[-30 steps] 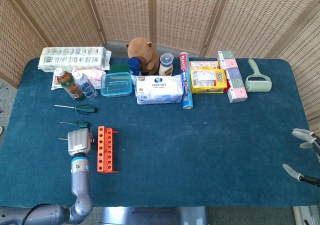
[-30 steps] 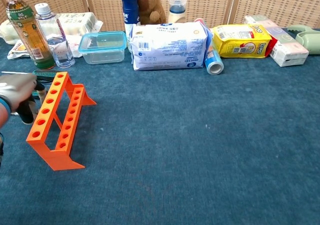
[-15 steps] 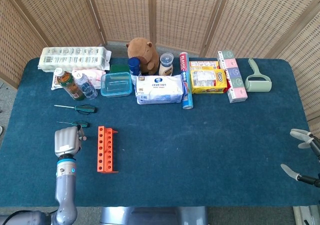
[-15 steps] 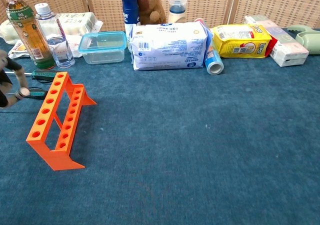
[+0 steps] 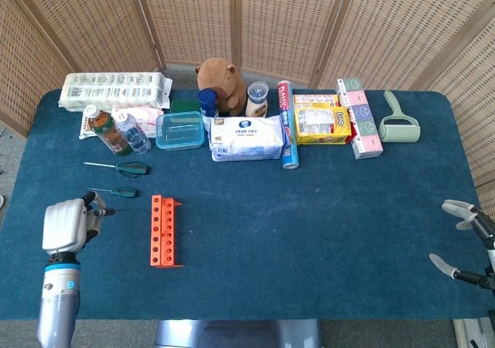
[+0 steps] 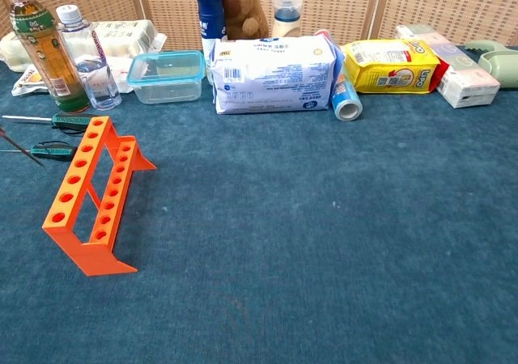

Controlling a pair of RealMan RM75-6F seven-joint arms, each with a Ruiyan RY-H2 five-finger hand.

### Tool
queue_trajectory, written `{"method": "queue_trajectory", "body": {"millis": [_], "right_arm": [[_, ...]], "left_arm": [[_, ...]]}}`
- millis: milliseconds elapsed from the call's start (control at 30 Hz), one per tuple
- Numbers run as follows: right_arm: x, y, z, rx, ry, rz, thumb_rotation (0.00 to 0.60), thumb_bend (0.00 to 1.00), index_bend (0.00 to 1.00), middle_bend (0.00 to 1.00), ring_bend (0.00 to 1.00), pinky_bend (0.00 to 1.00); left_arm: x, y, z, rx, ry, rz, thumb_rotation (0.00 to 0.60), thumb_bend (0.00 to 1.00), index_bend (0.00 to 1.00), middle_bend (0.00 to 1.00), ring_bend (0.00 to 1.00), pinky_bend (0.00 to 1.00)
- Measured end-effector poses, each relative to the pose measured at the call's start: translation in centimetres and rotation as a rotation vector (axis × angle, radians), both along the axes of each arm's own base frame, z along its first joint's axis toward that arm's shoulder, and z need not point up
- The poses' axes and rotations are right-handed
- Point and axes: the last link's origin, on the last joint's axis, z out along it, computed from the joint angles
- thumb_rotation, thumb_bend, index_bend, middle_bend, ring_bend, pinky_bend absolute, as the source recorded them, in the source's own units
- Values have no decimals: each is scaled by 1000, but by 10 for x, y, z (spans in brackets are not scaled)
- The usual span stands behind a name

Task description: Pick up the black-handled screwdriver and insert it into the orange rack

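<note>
At the near left of the table, you moved your left hand (image 5: 68, 224) leftward, away from the orange rack (image 5: 165, 230). Its fingers stayed clamped on the black-handled screwdriver (image 5: 100, 209), so insertion was probably still ahead. Your right hand (image 5: 462, 240) had fingers apart.

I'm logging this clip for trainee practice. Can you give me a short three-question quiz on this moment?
1. True or false: a screwdriver already stands in the orange rack.
2. Where is the black-handled screwdriver? A. held in the left hand; B. lying beside the bottles; C. lying under the rack.
3. Fill in: ___ green-handled screwdrivers lie on the table beyond the rack.
Key: 1 false; 2 A; 3 two.
</note>
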Motion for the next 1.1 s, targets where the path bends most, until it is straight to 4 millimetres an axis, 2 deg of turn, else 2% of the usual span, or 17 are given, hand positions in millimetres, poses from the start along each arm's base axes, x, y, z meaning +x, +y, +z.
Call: {"method": "queue_trajectory", "body": {"millis": [167, 433, 700, 1100], "right_arm": [[0, -1, -1, -1, 7, -6, 600, 230, 210, 221, 270, 391], [1, -1, -3, -2, 15, -9, 600, 230, 210, 221, 271, 391], [2, -1, -4, -3, 19, -8, 600, 231, 210, 221, 271, 391], [1, 0, -2, -6, 11, -9, 600, 230, 210, 220, 271, 391]], "left_arm": [[-1, -5, 14, 18, -36, -17, 600, 427, 523, 867, 854, 916], [8, -14, 32, 32, -99, -77, 600, 429, 523, 867, 853, 916], [25, -17, 37, -34, -173, -148, 600, 431, 522, 867, 854, 916], [52, -10, 41, -100, -222, -270, 600, 431, 523, 867, 854, 916]]}}
